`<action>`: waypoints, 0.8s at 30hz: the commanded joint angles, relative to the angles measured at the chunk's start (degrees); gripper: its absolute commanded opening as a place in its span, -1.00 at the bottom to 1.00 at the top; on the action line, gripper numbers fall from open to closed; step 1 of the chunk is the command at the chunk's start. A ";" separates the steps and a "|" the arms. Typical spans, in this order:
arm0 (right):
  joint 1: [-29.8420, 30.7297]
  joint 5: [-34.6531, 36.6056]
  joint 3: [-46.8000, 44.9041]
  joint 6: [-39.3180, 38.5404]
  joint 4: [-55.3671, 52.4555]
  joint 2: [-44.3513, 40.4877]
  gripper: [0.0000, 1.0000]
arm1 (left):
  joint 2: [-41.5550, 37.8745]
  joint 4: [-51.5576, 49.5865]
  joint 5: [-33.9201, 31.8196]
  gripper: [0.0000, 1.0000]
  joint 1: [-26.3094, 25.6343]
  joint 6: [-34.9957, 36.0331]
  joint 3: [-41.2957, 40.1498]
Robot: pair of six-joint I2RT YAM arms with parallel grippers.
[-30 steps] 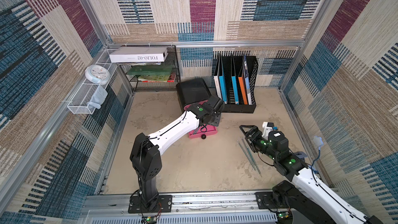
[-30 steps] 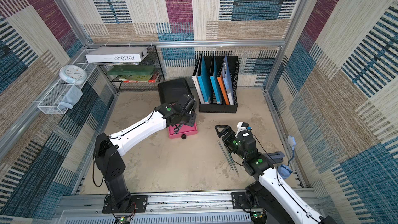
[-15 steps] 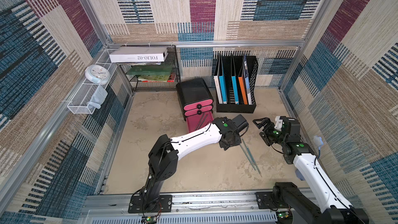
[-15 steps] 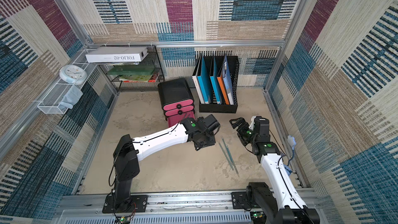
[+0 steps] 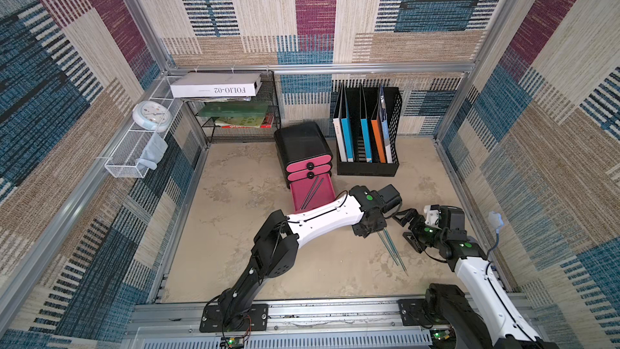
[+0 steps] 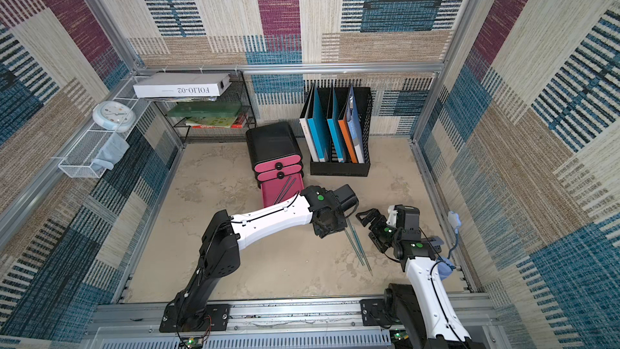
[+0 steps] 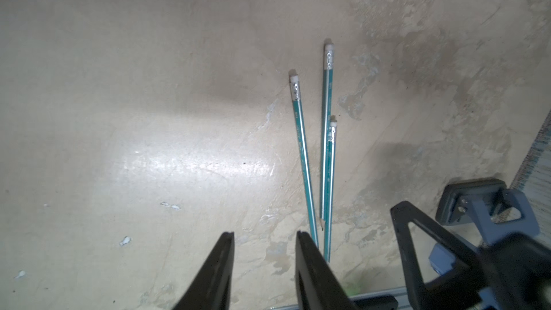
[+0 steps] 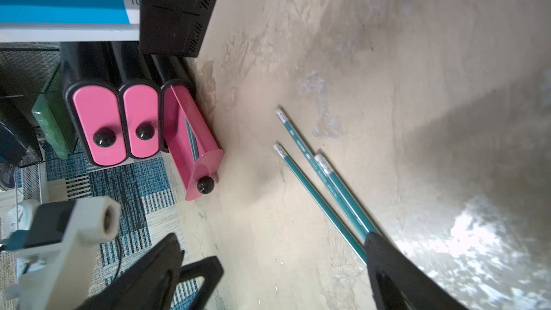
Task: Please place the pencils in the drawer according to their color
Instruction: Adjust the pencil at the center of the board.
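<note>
A black chest of three pink drawers stands on the table. Its top two drawers are shut; the bottom drawer is pulled out, with two pencils lying inside. A file holder beside the chest holds folders. Three teal pencils lie together on the table. The left gripper hovers at their tips, jaws partly apart, empty. The right gripper, jaws wide apart and empty, sits just beside them.

FOLIO-02 upside down on white box, lettering on pencils unreadable
</note>
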 commanded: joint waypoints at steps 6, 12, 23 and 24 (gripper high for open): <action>0.10 -2.04 -5.18 1.32 -1.05 -2.79 0.98 | -4.33 -2.12 -4.19 -0.22 0.62 3.11 -3.89; 0.10 -1.21 -7.80 2.62 -1.16 -3.89 0.98 | -5.42 -2.02 -4.48 -0.23 1.02 3.96 -5.22; 2.15 -2.80 -12.02 7.01 1.92 -5.35 1.00 | -5.59 -1.68 -4.11 -0.23 1.23 3.70 -6.75; 2.57 -2.73 -12.34 7.68 2.29 -5.74 1.00 | -5.59 -1.34 -3.97 -0.23 1.22 3.57 -7.10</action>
